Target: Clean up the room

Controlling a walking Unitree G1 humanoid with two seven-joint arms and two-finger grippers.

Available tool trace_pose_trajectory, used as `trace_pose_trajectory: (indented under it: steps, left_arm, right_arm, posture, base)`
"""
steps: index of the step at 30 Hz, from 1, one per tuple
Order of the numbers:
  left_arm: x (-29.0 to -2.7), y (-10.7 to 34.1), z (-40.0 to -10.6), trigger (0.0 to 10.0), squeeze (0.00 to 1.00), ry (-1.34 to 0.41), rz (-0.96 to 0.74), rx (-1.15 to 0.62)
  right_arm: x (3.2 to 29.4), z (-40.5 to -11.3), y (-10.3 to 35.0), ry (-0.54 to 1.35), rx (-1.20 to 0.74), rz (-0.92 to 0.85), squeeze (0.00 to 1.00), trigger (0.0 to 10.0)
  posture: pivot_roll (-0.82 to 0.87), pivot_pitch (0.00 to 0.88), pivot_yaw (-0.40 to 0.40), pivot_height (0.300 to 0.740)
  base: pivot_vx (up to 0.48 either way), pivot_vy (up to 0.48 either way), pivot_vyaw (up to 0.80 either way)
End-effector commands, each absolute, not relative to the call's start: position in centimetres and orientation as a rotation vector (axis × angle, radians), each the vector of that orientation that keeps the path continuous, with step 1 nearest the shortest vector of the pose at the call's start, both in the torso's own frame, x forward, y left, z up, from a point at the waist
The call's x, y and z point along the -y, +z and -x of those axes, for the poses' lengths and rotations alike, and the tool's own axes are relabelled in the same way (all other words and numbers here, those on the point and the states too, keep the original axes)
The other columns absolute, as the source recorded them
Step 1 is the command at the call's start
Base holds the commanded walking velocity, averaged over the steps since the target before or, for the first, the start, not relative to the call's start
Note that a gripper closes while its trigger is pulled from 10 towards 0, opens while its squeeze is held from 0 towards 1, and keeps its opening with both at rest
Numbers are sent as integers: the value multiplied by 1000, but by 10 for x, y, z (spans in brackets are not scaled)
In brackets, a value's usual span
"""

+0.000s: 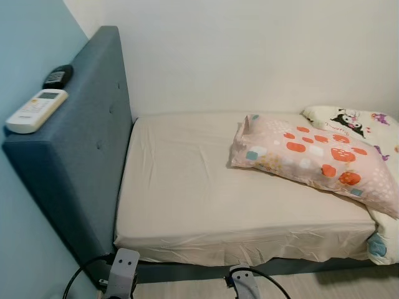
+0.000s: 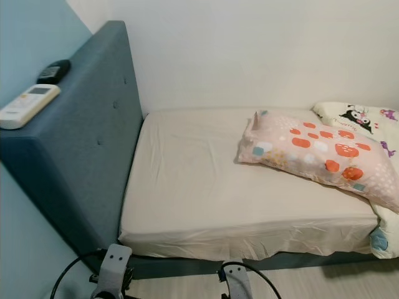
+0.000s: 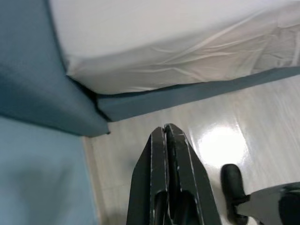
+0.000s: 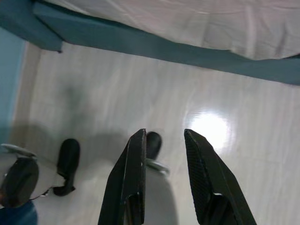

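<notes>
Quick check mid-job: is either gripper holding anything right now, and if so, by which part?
Nothing is held. The left gripper has its jaws shut on nothing, the right gripper has its jaws open and empty; both hang over the floor.

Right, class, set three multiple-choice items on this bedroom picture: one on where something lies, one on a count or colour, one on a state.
1. Where does the white remote lie?
A. on top of the blue headboard
B. on the mattress
C. on the floor

2. What colour are the big spots on the pink pillow?
A. green
B. orange-red
C. black

3. How do the two tools stand?
A. both open
B. both shut
C. left tool shut, right tool open

Answers: 1 A, the remote rests on the headboard's top edge. 2 B, the spots are orange-red. 3 C, the left fingers meet while a gap shows between the right ones.
</notes>
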State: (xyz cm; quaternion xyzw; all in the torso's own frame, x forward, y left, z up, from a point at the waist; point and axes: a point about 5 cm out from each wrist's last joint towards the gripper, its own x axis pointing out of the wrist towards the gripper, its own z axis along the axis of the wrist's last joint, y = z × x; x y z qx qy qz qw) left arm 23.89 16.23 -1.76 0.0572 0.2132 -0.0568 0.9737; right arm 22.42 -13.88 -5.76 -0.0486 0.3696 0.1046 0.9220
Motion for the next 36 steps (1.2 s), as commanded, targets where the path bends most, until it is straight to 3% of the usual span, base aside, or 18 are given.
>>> trace_pose_trajectory:
  steps: [1, 31, 36]
  left_arm:
    - [-159, -22, -234, 10000, 0, -127, -117, -447]
    - [-161, -20, -236, 10000, 0, -142, -142, -444]
    - [-161, -22, -235, 10000, 0, -174, -166, -472]
  right_arm:
    - [140, -222, -59, 206, -761, 89, 0, 10000]
    - [139, -219, -61, 201, -766, 81, 0, 10000]
    - [138, -218, -61, 200, -767, 81, 0, 10000]
  posture:
    - [32, 128, -53, 740]
    - [38, 131, -45, 740]
    - [39, 130, -43, 740]
  base:
    - [0, -428, 0]
    - [0, -424, 0]
    - [0, 0, 0]
